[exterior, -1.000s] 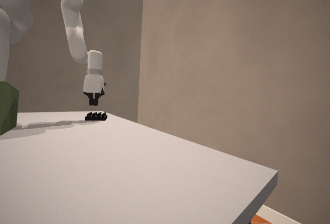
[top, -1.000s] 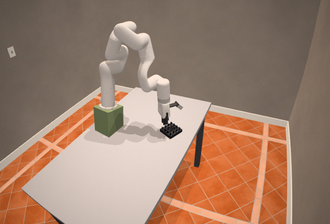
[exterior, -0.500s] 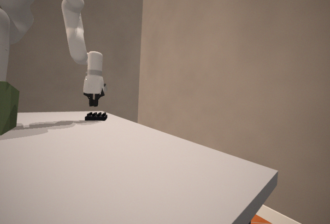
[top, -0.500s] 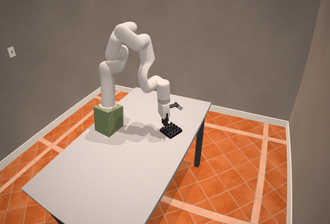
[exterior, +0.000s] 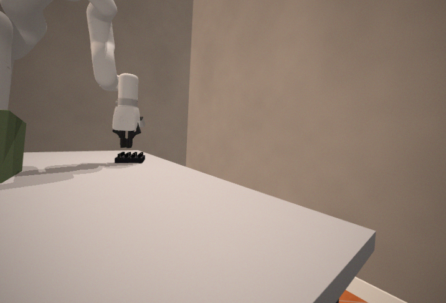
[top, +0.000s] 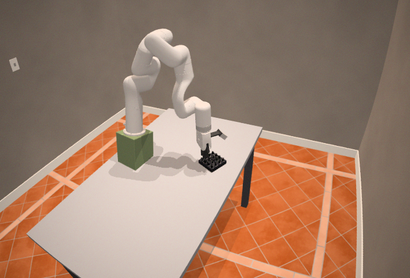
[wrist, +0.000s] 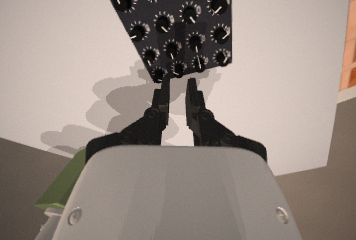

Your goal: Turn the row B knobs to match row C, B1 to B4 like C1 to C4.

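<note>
The box (top: 207, 167) (exterior: 126, 160) (wrist: 172, 4) is seen on the desk (top: 132, 221) (exterior: 180, 237) (wrist: 280, 97), below the fingers (top: 204, 151) (exterior: 123, 143). These are held slightly parted, with nothing gripped between them, and the knobs are not touched; a vertical gap is shown in the exterior view.

In the wrist view most of the box is placed ahead of the fingertips, with its near edge close to them in the picture. No long axis is offered, the panel being nearly square, but its sides are turned a little from the direction in which the fingers point. The names are printed to the right of their knobs there, so the front is judged to be on that side and the rear on the left. The socket cannot be made out.

Row B is thus taken to be the second line from the left, with B1 (wrist: 178, 68) at its near end. If B1 is to be turned, the fingers should be centred over it before being lowered, or neighbouring knobs could be nudged.
</note>
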